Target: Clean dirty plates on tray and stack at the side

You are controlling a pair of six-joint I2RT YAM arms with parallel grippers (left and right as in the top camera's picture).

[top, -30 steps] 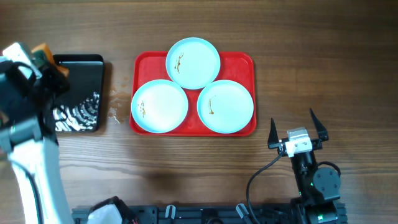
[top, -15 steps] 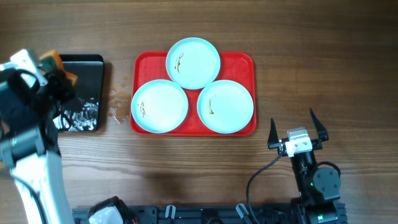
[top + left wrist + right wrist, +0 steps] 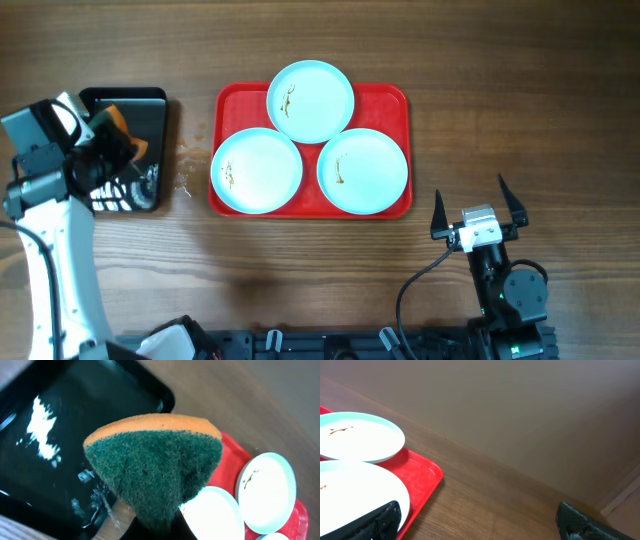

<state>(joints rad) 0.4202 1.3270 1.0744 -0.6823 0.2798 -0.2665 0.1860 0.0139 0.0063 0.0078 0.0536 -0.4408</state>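
Nearest the robot's base, the right gripper [image 3: 470, 192] waits just off the near right corner of the red tray [image 3: 385, 98], its fingers spread wide and holding nothing, well above the wooden table [image 3: 300, 280]. To the left of the red tray, the left gripper [image 3: 108, 142] is clamped on a sponge [image 3: 155, 470], orange on the back with a green scouring face, and holds it above the black tray [image 3: 150, 105], whose floor glistens as if wet. On the red tray lie the three plates, none stacked at the side yet: the near-left plate [image 3: 257, 172] with a brown smear by its left edge, the near-right plate [image 3: 362, 171] with a smear left of its middle, and, at the tray's far edge, the far plate [image 3: 310, 101] with a smear on its left half. The step in hand looks like bringing the sponge over the black tray. The next move calls for the right gripper, while the sponge stays over the black tray.
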